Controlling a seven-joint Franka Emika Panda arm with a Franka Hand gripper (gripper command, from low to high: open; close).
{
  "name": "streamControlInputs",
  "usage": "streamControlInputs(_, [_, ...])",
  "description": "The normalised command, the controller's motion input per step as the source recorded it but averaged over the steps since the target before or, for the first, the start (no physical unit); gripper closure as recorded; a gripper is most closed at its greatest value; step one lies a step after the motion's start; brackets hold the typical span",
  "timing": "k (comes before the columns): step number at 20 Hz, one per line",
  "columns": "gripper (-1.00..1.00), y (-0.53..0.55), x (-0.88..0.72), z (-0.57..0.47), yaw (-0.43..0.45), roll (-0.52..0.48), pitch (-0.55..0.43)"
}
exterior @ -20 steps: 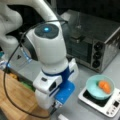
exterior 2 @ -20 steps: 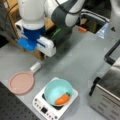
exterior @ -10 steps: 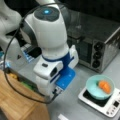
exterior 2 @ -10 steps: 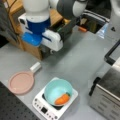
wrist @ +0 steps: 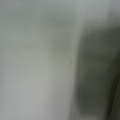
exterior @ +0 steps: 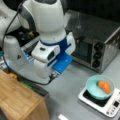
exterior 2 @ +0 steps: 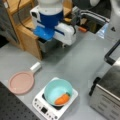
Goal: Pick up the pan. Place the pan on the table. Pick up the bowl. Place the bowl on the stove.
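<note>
In both front views the teal bowl (exterior 2: 58, 91) sits on the black glass top of the small white stove (exterior 2: 42, 108), with an orange food piece (exterior 2: 62, 99) lying inside it toward the bowl's lower rim; in a front view the bowl (exterior: 99, 87) covers most of the stove (exterior: 110, 105), whose corner control panel shows at a front view's bottom right. The dusty-pink pan (exterior 2: 21, 82) lies flat on the grey table (exterior 2: 82, 60) at a front view's left, just beside the stove but apart from it, its short white handle (exterior 2: 35, 67) pointing up and to the right toward the wooden board stand (exterior 2: 25, 35). The gripper (exterior 2: 63, 45) hangs well above the table near a front view's top, beneath the arm's white and blue wrist housing, away from both bowl and pan and touching nothing that can be seen; its fingers are not clear enough to say whether they are spread or pressed together, and I cannot tell. In a front view the same wrist (exterior: 53, 53) fills the left and middle, the pan lying mostly out of view past the bottom edge, with the silver toaster oven (exterior: 98, 45) behind the wrist at the right and a light wooden board (exterior: 17, 100) at the bottom left. The wrist view shows only pale grey surface with a dark blurred band at its right.
</note>
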Motion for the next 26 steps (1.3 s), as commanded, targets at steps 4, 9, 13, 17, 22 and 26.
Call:
streamControlInputs(4, [-1.00,0.23,-0.46,-0.01,-0.099,-0.046,-0.076])
streamControlInputs(9, [-1.00,0.25,-0.48,0.07,-0.081,-0.064,-0.056])
streamControlInputs(13, [-1.00,0.20,-0.35,0.02,-0.063,-0.088,-0.055])
streamControlInputs(17, [-1.00,0.18,-0.23,0.10,-0.008,-0.111,-0.001])
streamControlInputs(22, [-1.00,0.13,-0.05,0.08,0.039,-0.118,0.003])
streamControlInputs(26, [-1.00,0.05,0.06,-0.02,0.042,-0.082,-0.009])
